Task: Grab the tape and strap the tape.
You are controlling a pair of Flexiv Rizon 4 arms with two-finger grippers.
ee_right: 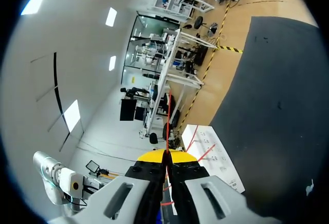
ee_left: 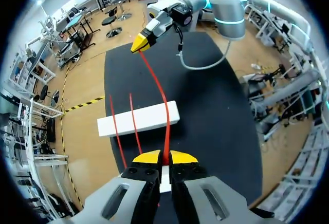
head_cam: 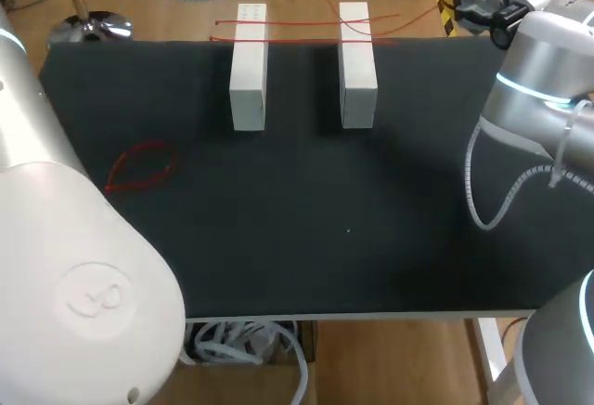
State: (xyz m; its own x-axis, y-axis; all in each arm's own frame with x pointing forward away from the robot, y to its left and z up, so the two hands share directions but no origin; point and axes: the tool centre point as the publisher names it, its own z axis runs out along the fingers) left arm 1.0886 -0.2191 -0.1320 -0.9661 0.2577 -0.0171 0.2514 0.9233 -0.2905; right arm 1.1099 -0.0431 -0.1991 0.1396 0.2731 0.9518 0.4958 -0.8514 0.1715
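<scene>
Start at the left: a spare red loop lies flat on the table, left of the blocks and nearer the robot than they are. On the left side of the blocks, your left gripper is clenched on one end of the tape, the strip pinched between both yellow tips. From there the tape runs in one line over the blocks. You cannot tell whether it touches their tops or hangs just above them. Two more red strips lie loose across the blocks beside it. Past the blocks on the right, your right gripper is clamped on the tape's other end, tips tight together with the strip between them.

Treat the tape as very light, thin and limp. By its look it will carry a pull but not a push, and it will likely sag or twist once you slacken it. It looks smooth, so it may slide through the pads if you tug hard. The best holds are the ones you have, close to each end; use gentle, even tension when you strap it
</scene>
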